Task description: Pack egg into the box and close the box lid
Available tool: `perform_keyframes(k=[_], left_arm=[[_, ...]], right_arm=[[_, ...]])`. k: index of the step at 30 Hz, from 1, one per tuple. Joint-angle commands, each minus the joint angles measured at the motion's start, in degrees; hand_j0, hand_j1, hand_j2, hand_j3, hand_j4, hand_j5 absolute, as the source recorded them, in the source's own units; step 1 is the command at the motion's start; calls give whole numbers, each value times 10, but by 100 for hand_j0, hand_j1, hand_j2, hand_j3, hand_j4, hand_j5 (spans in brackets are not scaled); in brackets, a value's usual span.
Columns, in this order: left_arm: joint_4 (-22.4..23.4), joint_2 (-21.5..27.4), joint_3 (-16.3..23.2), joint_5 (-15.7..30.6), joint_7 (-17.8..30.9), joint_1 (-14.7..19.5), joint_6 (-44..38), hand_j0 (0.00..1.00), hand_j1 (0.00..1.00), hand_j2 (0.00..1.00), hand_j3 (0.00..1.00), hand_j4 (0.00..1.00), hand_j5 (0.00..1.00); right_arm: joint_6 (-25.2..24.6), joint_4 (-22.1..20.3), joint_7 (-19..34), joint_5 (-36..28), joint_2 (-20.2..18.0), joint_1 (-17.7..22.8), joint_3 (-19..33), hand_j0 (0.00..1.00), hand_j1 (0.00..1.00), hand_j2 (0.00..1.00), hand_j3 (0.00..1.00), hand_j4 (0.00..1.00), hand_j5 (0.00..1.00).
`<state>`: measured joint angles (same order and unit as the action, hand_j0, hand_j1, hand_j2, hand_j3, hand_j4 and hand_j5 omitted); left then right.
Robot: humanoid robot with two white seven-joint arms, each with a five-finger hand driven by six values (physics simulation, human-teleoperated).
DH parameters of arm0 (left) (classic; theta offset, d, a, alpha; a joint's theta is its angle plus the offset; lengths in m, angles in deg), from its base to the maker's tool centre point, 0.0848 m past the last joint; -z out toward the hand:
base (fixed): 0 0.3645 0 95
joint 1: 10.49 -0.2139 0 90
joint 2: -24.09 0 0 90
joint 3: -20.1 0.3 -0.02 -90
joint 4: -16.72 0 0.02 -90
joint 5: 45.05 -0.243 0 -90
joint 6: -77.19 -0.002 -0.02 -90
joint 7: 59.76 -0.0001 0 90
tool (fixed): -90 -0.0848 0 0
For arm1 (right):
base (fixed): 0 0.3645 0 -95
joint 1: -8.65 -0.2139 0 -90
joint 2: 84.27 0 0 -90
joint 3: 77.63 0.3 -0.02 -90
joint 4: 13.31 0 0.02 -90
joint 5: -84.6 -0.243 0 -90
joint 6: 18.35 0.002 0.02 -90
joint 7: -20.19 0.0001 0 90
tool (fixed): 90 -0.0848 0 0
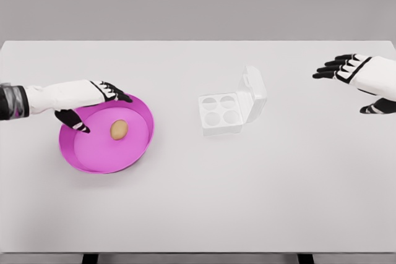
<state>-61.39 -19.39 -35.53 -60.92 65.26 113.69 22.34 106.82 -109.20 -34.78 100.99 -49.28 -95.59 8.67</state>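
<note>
A brown egg (119,130) lay alone in a magenta bowl (99,156) at the left of the frame, while right of centre a white box (221,113) sat on the pale surface (198,208) with its four cups bare and its lid (253,92) tilted up on the right side. The left robot hand (93,100) reached over the bowl's upper-left rim, fingers spread and thumb down, near the egg but grasping nothing. The right robot hand (356,75) hovered at the upper right, fingers extended and released, well apart from the box.
</note>
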Motion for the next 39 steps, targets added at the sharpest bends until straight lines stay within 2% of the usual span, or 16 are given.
perform_keyframes(k=[1,4,6,12,19,30,33,35,39], left_arm=[[-5,2,5,-1,0,1,-1,97,97,97,97,97,97],[-13,4,6,-1,0,8,-1,89,89,89,89,89,89],[-21,6,6,-5,0,8,-1,87,87,87,87,87,87],[-34,10,40,-9,0,12,-1,80,80,80,80,80,80],[-34,8,55,-28,0,12,-1,79,79,79,79,79,79],[-42,1,55,-72,0,13,-1,79,79,79,79,79,79],[-46,2,54,-72,0,12,-1,80,80,80,80,80,80],[-47,1,55,-75,0,13,-1,80,80,80,80,80,80],[-49,-4,55,-86,0,12,-1,80,80,80,80,80,80]], right_arm=[[-2,1,0,-3,4,1,4,100,100,100,100,100,100],[-2,1,0,-3,5,2,5,100,100,100,100,100,100],[-2,2,0,-3,6,2,5,100,100,100,100,100,100],[-2,3,0,-2,8,6,4,100,100,100,100,100,100],[-2,2,0,-2,8,6,3,100,100,100,100,100,100],[-2,2,0,-2,9,9,0,100,100,100,100,100,100],[-2,1,0,-2,10,11,-2,100,100,100,100,100,100],[-2,2,0,-1,24,12,-1,100,100,100,100,100,100],[-2,2,0,-1,25,12,-1,100,100,100,100,100,100]])
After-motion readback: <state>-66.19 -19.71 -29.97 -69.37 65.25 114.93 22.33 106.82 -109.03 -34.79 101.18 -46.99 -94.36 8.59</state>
